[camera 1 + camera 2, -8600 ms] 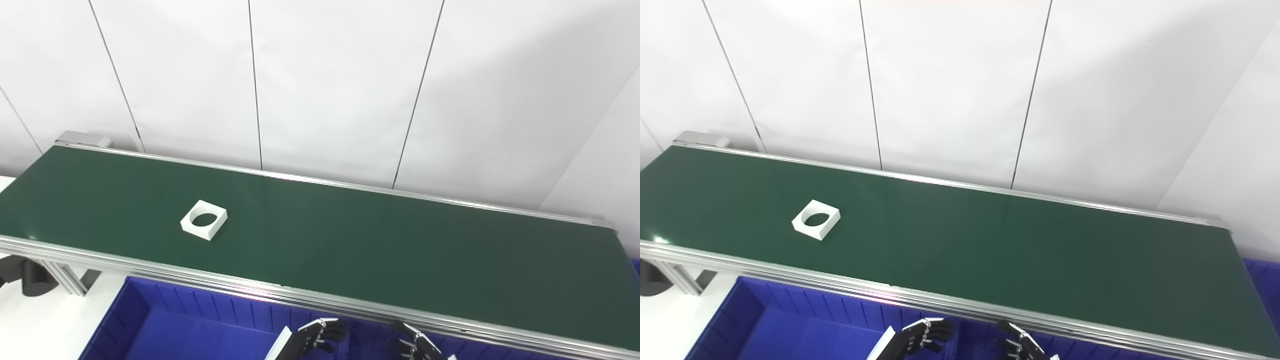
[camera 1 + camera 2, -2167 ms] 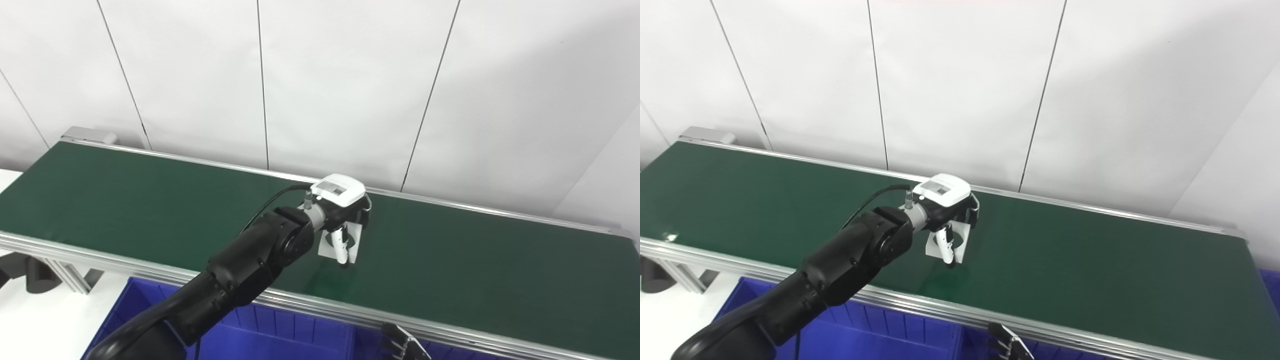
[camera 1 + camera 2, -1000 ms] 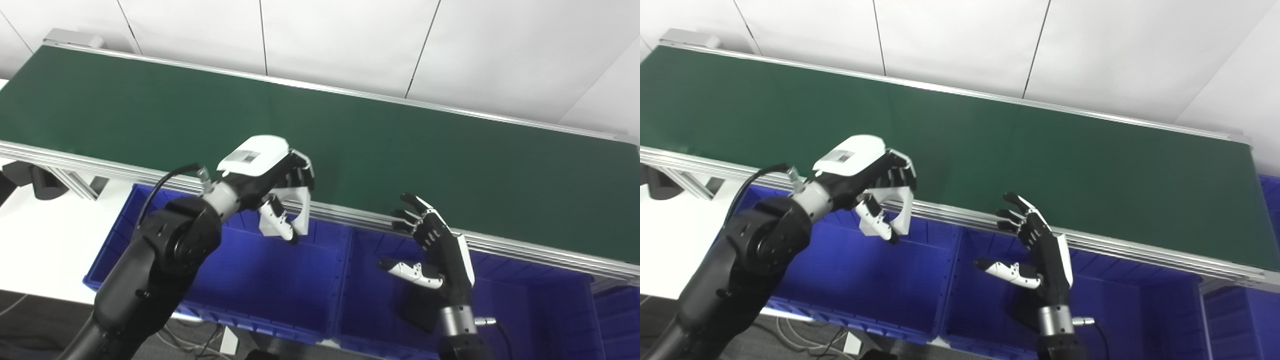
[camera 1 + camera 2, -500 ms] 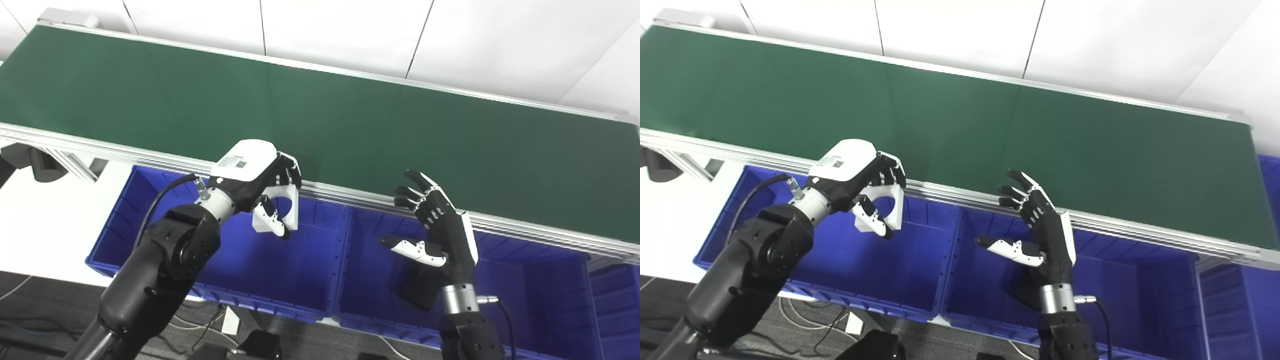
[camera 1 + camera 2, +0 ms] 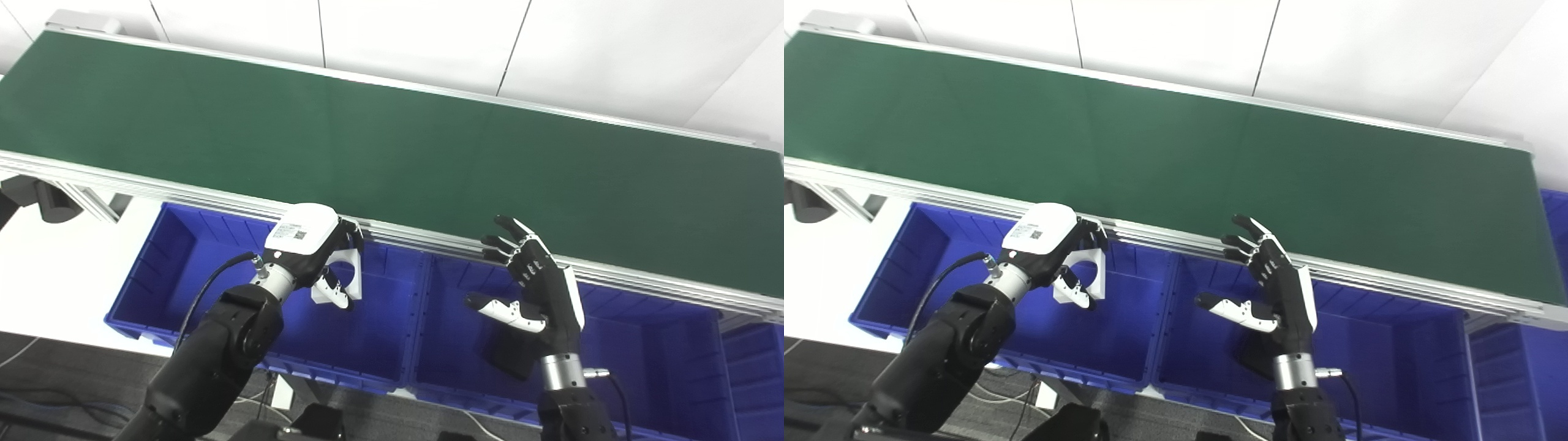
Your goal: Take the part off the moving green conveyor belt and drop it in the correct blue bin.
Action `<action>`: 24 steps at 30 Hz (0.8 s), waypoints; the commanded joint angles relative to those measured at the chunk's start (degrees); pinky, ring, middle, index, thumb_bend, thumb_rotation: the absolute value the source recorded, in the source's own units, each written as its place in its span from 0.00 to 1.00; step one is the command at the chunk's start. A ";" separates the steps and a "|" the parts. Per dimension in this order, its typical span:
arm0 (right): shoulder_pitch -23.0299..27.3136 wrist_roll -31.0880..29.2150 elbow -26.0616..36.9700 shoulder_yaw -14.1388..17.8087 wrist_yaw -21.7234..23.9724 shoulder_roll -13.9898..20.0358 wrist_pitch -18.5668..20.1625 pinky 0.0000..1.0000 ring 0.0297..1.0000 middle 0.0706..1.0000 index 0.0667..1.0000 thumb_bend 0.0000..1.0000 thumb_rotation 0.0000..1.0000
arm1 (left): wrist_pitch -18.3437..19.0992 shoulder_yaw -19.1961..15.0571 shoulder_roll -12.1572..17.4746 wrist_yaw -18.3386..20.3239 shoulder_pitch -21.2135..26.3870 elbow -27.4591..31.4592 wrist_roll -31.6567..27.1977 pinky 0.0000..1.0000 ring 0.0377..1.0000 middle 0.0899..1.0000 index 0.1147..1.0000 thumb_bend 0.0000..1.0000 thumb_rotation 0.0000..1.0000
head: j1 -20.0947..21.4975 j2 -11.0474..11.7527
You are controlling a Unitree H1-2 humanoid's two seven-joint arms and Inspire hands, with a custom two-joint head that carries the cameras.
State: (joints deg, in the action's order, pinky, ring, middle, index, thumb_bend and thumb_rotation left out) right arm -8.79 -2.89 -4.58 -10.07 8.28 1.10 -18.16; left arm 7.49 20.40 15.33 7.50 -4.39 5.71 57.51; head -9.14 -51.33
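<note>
left hand [image 5: 315, 254] has its fingers curled tight round the white part [image 5: 349, 278], a square piece with a round hole, gripped by its edge so it hangs free above the left blue bin [image 5: 184, 245], clear of the green conveyor belt [image 5: 392, 147], looks lined up for a drop. right hand [image 5: 539, 288] holds nothing, fingers spread wide over the neighbouring bin [image 5: 661, 367], out of the way.
</note>
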 commanded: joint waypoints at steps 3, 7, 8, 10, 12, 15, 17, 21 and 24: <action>0.61 0.01 1.04 0.02 0.40 -0.42 -2.39 0.69 0.75 0.87 0.78 0.88 0.22 | 1.35 0.03 0.65 0.89 1.62 0.96 1.28 0.35 0.36 0.44 0.48 0.50 0.00 | -0.22 0.35; 0.65 0.29 0.91 0.03 0.33 -0.44 -2.51 0.69 0.75 0.87 0.78 0.88 0.23 | 1.64 0.35 0.90 0.73 1.82 0.31 2.13 0.35 0.36 0.44 0.47 0.50 0.00 | -0.10 0.57; 0.66 0.26 0.86 0.05 0.33 -0.49 -2.50 0.69 0.75 0.87 0.78 0.88 0.22 | 1.62 0.41 0.96 0.61 1.86 0.17 2.27 0.36 0.37 0.44 0.47 0.50 0.00 | -0.08 0.60; 0.63 -0.24 0.80 0.11 0.47 -0.62 -2.50 0.69 0.75 0.87 0.78 0.89 0.22 | 1.86 0.46 1.04 1.10 1.82 0.54 2.39 0.36 0.37 0.44 0.47 0.50 0.00 | 0.04 0.64; 0.59 -0.30 0.84 0.10 0.49 -0.63 -2.52 0.69 0.75 0.87 0.78 0.89 0.22 | 1.78 0.52 1.18 1.32 1.76 0.79 2.34 0.37 0.37 0.44 0.47 0.50 0.00 | 0.19 0.63; 0.57 -0.23 0.82 0.10 0.46 -0.62 -2.64 0.69 0.75 0.87 0.79 0.88 0.23 | 2.03 0.57 1.38 2.78 1.69 1.47 2.01 0.36 0.37 0.45 0.46 0.50 0.00 | 0.31 0.67; 0.59 -0.32 0.69 0.14 0.46 -0.66 -2.70 0.69 0.75 0.87 0.78 0.89 0.23 | 3.08 0.51 1.58 6.20 1.66 2.84 1.12 0.39 0.43 0.45 0.44 0.51 0.00 | 0.31 0.67; 0.53 -0.17 0.83 0.09 0.46 -0.61 -2.57 0.69 0.76 0.87 0.78 0.88 0.22 | 5.14 1.43 2.69 14.45 1.92 6.27 2.21 0.44 0.54 0.61 0.57 0.95 0.14 | 0.48 0.73; 0.58 -0.15 0.75 0.11 0.44 -0.63 -2.67 0.69 0.76 0.87 0.78 0.88 0.21 | 5.37 2.08 3.54 18.00 2.27 8.09 3.11 0.50 0.63 0.70 0.63 1.00 0.22 | 0.68 0.81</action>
State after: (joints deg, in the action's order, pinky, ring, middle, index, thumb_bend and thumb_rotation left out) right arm -8.80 -2.58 -4.69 -10.05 8.28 0.98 -18.18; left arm 12.49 22.35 17.89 24.83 -3.40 11.58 59.72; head -8.44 -50.45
